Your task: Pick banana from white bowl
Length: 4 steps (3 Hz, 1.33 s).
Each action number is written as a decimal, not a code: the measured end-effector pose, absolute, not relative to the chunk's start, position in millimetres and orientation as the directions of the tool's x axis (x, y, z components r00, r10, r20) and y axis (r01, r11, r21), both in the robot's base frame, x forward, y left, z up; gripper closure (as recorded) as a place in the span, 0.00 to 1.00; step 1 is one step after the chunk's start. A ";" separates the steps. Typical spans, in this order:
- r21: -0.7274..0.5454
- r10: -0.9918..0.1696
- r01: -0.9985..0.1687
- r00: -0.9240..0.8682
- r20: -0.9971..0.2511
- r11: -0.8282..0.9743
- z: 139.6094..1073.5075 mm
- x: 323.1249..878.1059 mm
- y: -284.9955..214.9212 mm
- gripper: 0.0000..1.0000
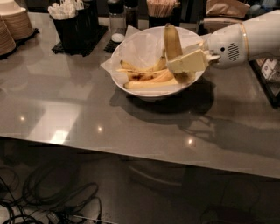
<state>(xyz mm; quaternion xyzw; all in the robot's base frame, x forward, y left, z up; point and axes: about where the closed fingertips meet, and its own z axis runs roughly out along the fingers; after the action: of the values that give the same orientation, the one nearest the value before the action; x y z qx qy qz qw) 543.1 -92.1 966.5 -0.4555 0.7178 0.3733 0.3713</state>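
The white bowl [151, 92], lined with white paper, stands at the back middle of the grey counter. Several thinner bananas [148, 81] with brown marks lie in it. My gripper [178, 65] reaches in from the right over the bowl's right side. It is shut on the banana [172, 40], a plump yellow one that stands upright above the bowl. The banana's middle is hidden behind the cream-coloured finger [189, 61].
Stacked tan paper bowls [15, 26] sit at the far left. A black caddy with white packets [72, 22], shakers [124, 13] and a cup of stirrers [162, 8] stand behind the bowl. A dark rack [269, 74] is at the right. Cables [52, 201] lie below the counter's front edge.
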 end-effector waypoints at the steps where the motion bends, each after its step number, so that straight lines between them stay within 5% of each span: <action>1: 0.253 -0.348 -0.939 -0.324 -0.880 0.234 950.1 554.0 -68.8 1.00; 4: 0.163 -0.175 -0.987 -0.159 -0.972 -0.011 1001.6 556.1 3.8 1.00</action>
<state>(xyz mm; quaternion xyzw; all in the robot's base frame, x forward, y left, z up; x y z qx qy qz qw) 556.1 3.8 1001.6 -0.5057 0.5742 0.4996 0.4061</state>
